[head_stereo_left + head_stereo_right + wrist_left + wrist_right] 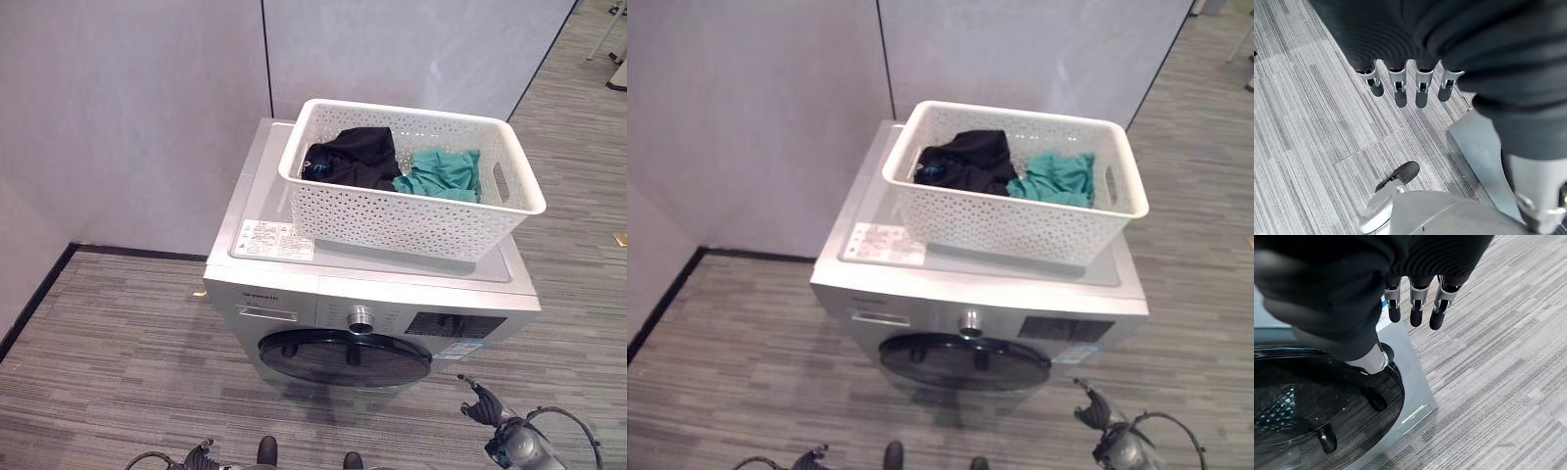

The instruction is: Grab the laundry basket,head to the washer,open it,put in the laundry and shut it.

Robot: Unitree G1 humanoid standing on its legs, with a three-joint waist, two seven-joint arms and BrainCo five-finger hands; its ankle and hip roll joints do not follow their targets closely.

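While the right hand (1415, 308) hangs open and empty just beside the washer (294, 294) door (345, 358), the left hand (1400, 85) hangs open over grey striped carpet (118, 372). Above and beyond both hands, the white basket (392, 220) rests on the washer's top, holding black and teal laundry (392, 164) before pale wall panels (127, 117).

grey striped carpet floor (108, 352); pale partition walls (127, 108)

Right hand (1415, 308) fingers straight, hanging beside washer door (1312, 406), above floor (1498, 372)
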